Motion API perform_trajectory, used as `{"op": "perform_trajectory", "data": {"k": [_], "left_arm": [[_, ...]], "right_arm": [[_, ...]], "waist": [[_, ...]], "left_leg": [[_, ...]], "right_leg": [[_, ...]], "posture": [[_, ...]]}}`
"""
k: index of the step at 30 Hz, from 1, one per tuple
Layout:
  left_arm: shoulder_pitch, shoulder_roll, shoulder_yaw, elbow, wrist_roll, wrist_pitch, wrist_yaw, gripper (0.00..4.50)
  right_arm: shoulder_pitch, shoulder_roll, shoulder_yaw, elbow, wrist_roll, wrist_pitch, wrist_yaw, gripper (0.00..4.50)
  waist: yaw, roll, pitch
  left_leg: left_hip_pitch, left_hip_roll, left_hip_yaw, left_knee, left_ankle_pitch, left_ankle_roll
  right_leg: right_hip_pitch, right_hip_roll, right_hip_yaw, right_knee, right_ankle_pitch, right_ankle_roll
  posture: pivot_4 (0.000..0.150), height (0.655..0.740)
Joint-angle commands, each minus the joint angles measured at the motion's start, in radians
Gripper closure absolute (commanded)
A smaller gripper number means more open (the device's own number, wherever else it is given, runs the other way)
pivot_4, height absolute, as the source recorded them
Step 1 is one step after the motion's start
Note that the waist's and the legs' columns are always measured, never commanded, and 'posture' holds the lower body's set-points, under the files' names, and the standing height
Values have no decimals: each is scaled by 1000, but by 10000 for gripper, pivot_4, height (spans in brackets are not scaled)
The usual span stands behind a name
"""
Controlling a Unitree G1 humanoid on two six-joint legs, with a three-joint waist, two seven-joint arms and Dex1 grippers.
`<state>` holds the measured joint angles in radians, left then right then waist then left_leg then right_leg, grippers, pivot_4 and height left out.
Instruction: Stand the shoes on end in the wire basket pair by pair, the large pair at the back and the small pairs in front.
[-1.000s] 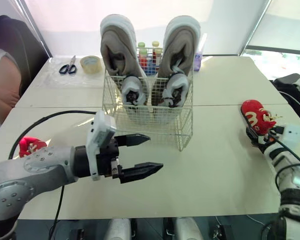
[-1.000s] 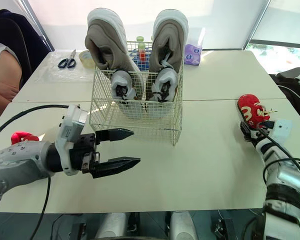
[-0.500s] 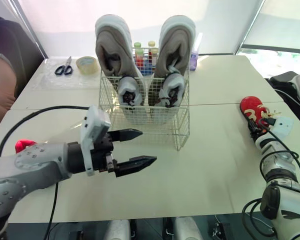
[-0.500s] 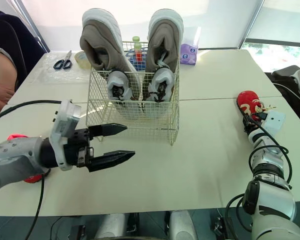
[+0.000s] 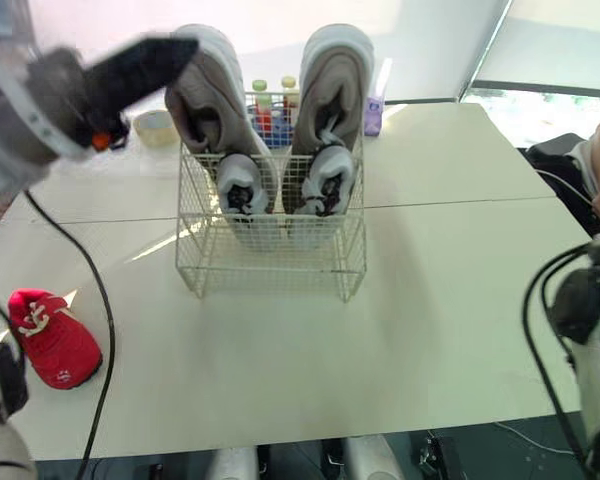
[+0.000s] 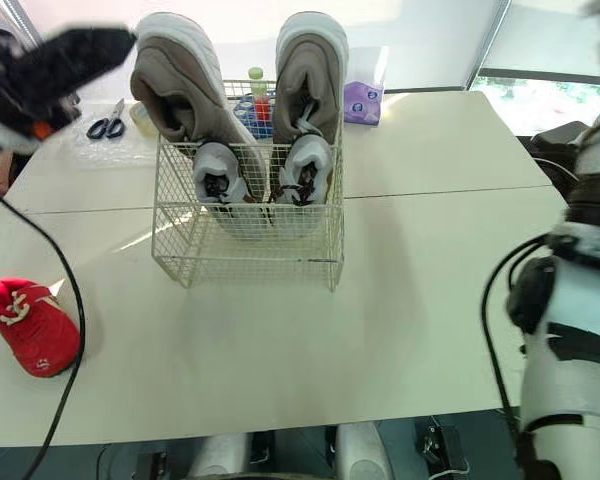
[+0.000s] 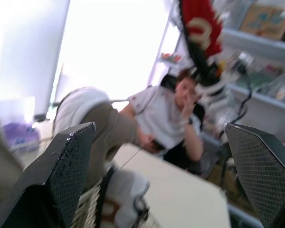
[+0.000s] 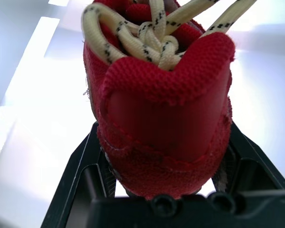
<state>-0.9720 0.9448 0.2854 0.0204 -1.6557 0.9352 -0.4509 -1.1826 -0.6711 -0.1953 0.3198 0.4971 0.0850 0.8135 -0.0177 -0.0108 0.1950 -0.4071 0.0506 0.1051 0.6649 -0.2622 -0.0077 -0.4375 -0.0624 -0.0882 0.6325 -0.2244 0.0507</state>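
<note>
Left arm has swung up off table (image 5: 440, 300), right arm has lifted red shoe (image 8: 166, 109) clear of it. Right gripper (image 8: 164, 133) clamped on that shoe, long axis running up away from fingers. Left gripper (image 7: 159, 126) spread wide, holding nothing. Other red shoe (image 5: 52, 340) lies on its sole, near left, long axis diagonal, laced end toward far left. Wire basket (image 5: 270, 265) mid-table: large grey pair (image 5: 335, 85) heels up at back, small pale pair (image 5: 242, 180) on end in front.
</note>
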Motion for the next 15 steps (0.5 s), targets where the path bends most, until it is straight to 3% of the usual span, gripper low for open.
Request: {"op": "perform_trajectory", "data": {"k": [1, 5, 15], "left_arm": [[-99, -34, 28, 52, -79, 39, 26, 0], [-152, -52, 22, 56, -107, 101, 30, 0], [-187, -83, 2, 51, 34, 135, 16, 0]], "right_arm": [[15, 31, 48, -166, 50, 78, 53, 23630], [19, 86, 96, -225, 45, 89, 95, 23630], [54, 118, 143, -300, 21, 95, 154, 23630]], "waist": [[12, 0, 1], [31, 0, 1], [28, -1, 0]], "left_leg": [[-1, -1, 1, 0, 0, 0], [-6, -5, 1, 4, -2, 4], [-6, -4, 0, 4, -1, 3]], "right_leg": [[-1, -2, 0, 0, 1, -1], [-3, -5, 1, -1, 1, 0], [-3, -2, 1, -1, 1, 1]], "posture": [[1500, 7400], [1500, 7400], [1500, 7400]]}}
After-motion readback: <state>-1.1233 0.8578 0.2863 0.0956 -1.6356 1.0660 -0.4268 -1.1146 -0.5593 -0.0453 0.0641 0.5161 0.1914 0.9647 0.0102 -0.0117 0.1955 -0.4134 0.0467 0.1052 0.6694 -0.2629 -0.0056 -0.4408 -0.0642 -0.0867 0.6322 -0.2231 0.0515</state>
